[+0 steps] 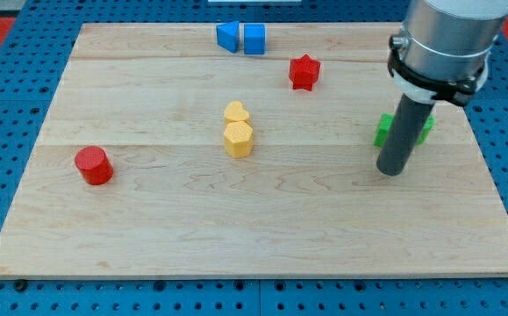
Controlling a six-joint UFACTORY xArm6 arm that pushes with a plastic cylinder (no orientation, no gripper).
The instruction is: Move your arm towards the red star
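The red star [304,72] lies on the wooden board [148,228] near the view's top, right of centre. My tip [392,171] rests on the board at the view's right, below and to the right of the star, well apart from it. The rod stands in front of a green block [382,130], which it partly hides; another bit of green [425,127] shows on the rod's right.
Two blue blocks [241,38] sit together at the view's top edge. A yellow heart [235,111] and a yellow hexagon [239,139] touch near the centre. A red cylinder [93,165] stands at the view's left.
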